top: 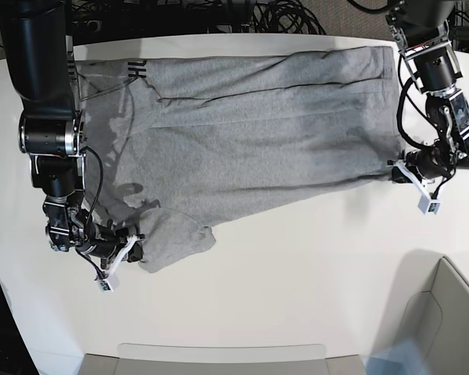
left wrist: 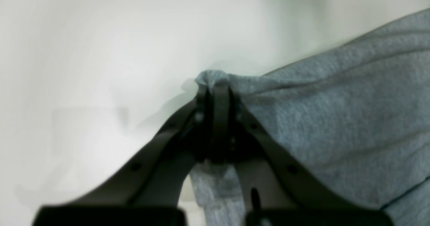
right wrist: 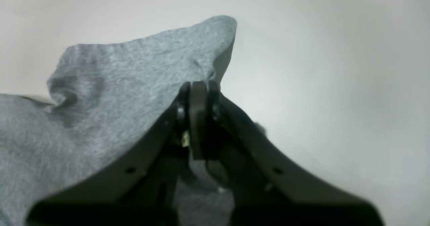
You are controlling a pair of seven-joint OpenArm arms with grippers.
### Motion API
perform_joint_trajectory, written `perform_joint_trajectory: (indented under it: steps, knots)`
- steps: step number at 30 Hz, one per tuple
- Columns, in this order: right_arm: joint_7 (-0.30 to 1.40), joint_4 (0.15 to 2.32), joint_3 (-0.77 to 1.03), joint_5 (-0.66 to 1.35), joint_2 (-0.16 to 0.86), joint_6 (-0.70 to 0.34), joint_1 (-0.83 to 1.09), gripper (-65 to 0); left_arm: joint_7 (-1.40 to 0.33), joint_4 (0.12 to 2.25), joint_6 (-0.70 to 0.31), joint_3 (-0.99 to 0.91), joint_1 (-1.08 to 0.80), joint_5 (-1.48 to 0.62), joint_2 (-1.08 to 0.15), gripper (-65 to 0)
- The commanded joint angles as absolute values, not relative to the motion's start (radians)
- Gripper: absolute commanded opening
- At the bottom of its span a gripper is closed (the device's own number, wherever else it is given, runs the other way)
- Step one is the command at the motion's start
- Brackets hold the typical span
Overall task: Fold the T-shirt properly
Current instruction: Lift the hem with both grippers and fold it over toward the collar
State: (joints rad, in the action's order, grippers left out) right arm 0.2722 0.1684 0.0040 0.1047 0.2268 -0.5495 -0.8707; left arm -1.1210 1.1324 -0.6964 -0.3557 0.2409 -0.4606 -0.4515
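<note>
The heather-grey T-shirt [top: 250,133] lies spread across the white table, with a bit of black lettering showing at its far left edge. My left gripper [left wrist: 215,85] is shut on a bunched corner of the T-shirt [left wrist: 336,118], at the right side of the base view [top: 397,173]. My right gripper [right wrist: 200,85] is shut on a grey flap of the T-shirt [right wrist: 117,95], at the lower left of the base view [top: 135,248], near a sleeve. In both wrist views the cloth rises lifted from the table at the pinched spot.
The white table [top: 297,273] carries the shirt. A pale box [top: 445,312] stands at the near right corner and a tray edge [top: 219,355] runs along the front. Black cables [top: 219,16] lie behind the table's far edge.
</note>
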Motion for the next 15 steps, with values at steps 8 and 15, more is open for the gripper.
perform_joint_trajectory:
  steps: [8, 15]
  knots:
    - [0.255, 0.272, 0.01, 0.125, 0.234, -0.553, -0.871, -65.0, -1.113, 1.199, -0.698, -0.444, 0.232, -0.47, -0.461, -65.0]
    - [0.45, 0.736, 0.01, 0.151, 0.226, -0.553, -0.676, -65.0, -1.13, 1.305, -0.698, -0.443, 0.176, -0.47, -0.456, -65.0]
